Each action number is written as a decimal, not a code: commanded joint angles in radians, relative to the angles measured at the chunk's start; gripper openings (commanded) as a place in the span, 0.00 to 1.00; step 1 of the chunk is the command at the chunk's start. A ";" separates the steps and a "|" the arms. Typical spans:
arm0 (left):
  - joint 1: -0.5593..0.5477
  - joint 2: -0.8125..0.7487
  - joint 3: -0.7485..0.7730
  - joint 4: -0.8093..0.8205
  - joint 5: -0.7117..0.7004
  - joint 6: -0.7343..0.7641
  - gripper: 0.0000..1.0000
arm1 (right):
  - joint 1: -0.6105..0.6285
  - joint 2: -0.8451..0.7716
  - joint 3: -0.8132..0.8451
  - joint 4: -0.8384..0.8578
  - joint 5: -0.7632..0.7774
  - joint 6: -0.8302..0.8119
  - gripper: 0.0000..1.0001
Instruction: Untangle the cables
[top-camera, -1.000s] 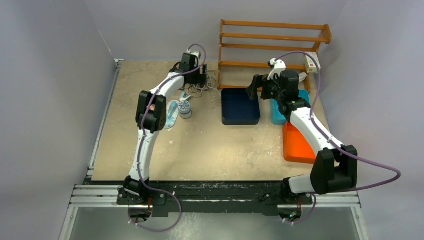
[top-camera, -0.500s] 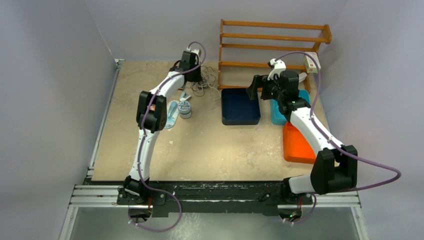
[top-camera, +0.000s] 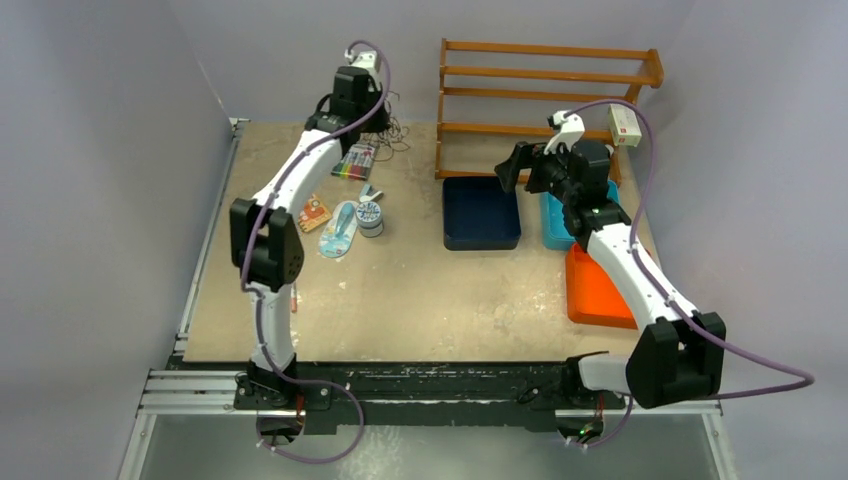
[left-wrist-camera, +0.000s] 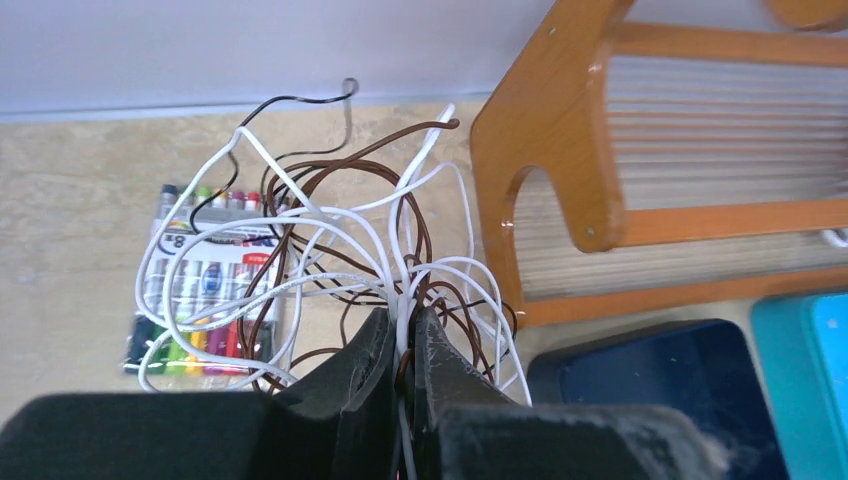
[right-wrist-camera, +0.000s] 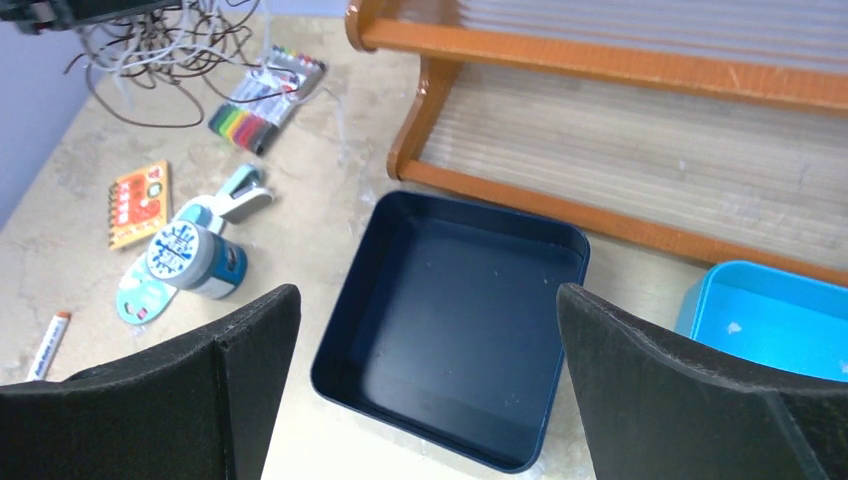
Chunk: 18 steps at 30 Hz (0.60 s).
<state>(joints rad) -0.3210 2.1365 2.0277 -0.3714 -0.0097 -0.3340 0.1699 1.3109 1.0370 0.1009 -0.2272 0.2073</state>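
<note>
The cables (left-wrist-camera: 330, 240) are a tangle of thin white and brown cords, with one black end sticking up. My left gripper (left-wrist-camera: 402, 318) is shut on a white and a brown strand where the loops bunch together. Seen from above, the left gripper (top-camera: 368, 120) holds the cables (top-camera: 392, 130) raised at the table's far edge, left of the rack. In the right wrist view the cables (right-wrist-camera: 160, 50) hang at the top left. My right gripper (right-wrist-camera: 428, 295) is open and holds nothing, over the dark blue tray; from above the right gripper (top-camera: 515, 165) hovers at that tray's far edge.
A wooden rack (top-camera: 545, 90) stands at the back with a white box (top-camera: 622, 124) on it. Below it lie a dark blue tray (top-camera: 480, 243), a teal tray (top-camera: 553, 232) and an orange tray (top-camera: 595, 290). A marker pack (top-camera: 355, 160), an orange card (top-camera: 313, 212), a stapler (right-wrist-camera: 240, 195) and a round tub (top-camera: 370, 215) lie left.
My left gripper closed on the cables and carried them up and back-left, away from the rack, uncovering the marker pack and orange card. The right arm shifted slightly.
</note>
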 joint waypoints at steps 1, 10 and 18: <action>-0.005 -0.189 -0.128 0.055 -0.024 0.026 0.00 | 0.000 -0.056 -0.021 0.111 -0.003 0.044 0.99; -0.019 -0.545 -0.427 0.008 0.044 0.104 0.00 | 0.000 -0.101 -0.056 0.203 -0.032 0.078 0.99; -0.069 -0.784 -0.662 -0.079 0.059 0.134 0.00 | -0.001 -0.137 -0.115 0.280 -0.039 0.089 0.99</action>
<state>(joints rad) -0.3511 1.4639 1.4536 -0.4313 0.0471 -0.2356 0.1699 1.2163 0.9417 0.2844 -0.2531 0.2779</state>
